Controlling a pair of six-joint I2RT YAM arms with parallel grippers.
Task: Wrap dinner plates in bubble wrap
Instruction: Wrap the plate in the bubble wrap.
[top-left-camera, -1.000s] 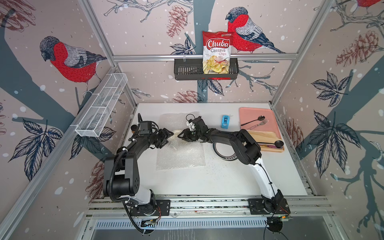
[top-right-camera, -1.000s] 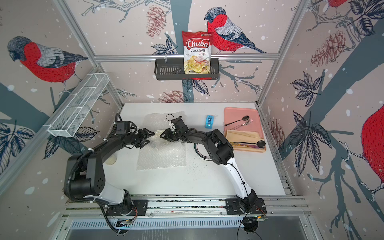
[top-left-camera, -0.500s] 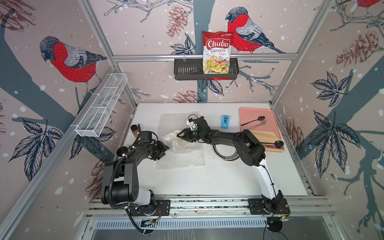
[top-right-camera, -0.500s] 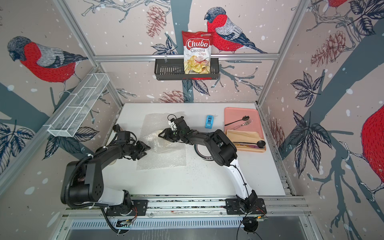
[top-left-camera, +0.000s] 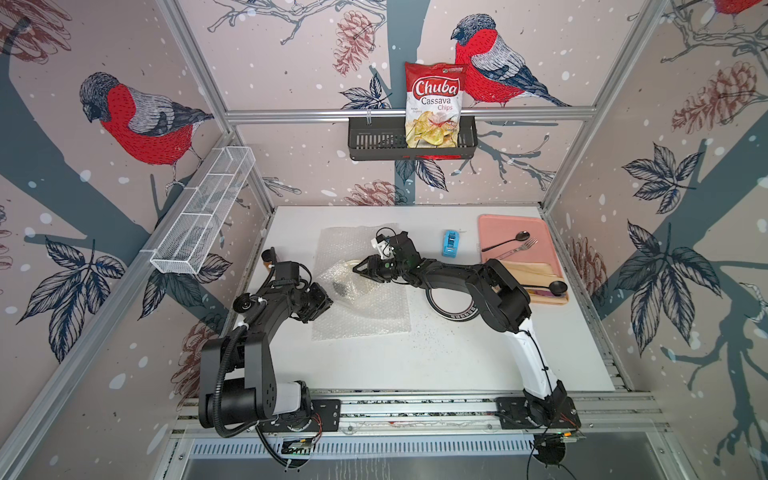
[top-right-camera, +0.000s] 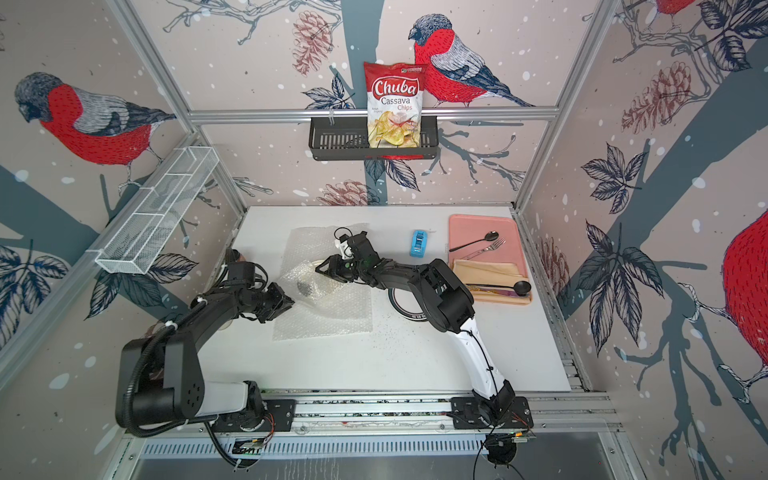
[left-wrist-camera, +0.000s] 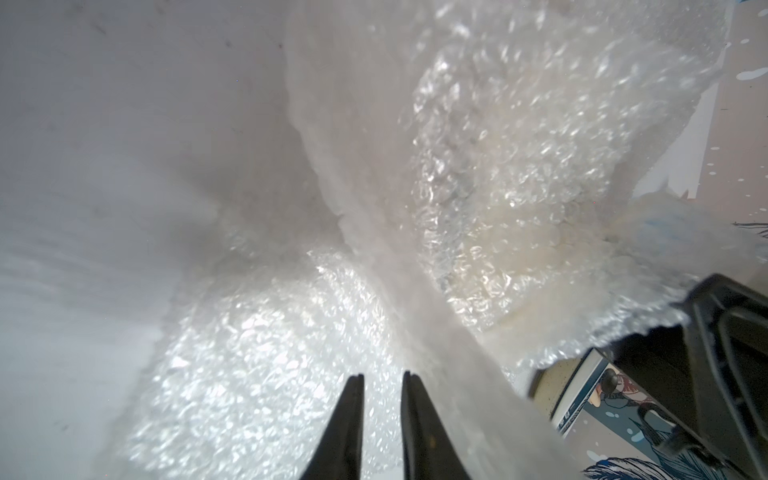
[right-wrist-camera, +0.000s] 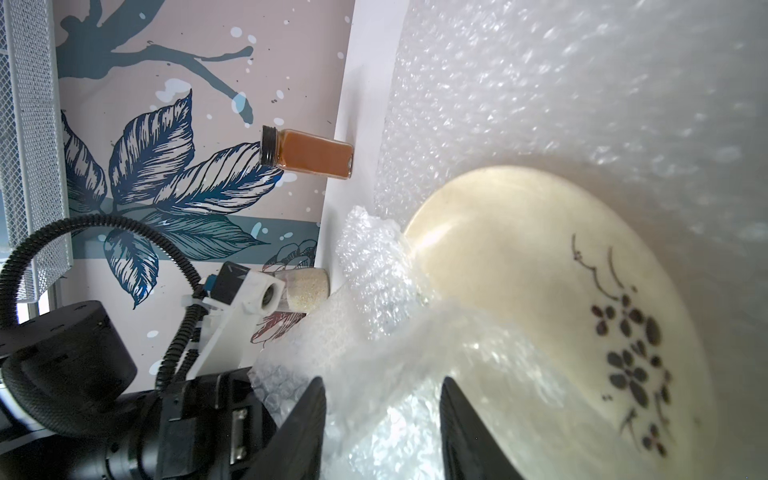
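**Plate between the two grippers, half under a fold of bubble wrap**

You had the plate (top-left-camera: 344, 286) lying flat on the bubble wrap (top-left-camera: 370, 318), directly between the two grippers. The left gripper (top-left-camera: 327, 302) sat low at the sheet's edge, with the plate just beyond its fingertips. The right gripper (top-left-camera: 360, 268) faced it from the plate's opposite side, close over the rim.

A loose, crumpled fold of film covered the part of the plate nearer the left gripper. The cream surface ahead of the right gripper showed bare in the right wrist view.

In the left wrist view the fingers (left-wrist-camera: 349, 415) stood close together with a narrow gap, and you could not tell whether film was pinched there. The right jaws stood well apart, with crumpled film showing in the gap and no clamp evident.

The plate was round, so it offered no long axis. The governing line was the fold, which ran across the line joining the grippers. The left arm was the nearer to the loose flap and was probably the one to carry it onward, toward the right gripper.

A round object with a dark, lettered rim lay behind the right gripper, under that arm.
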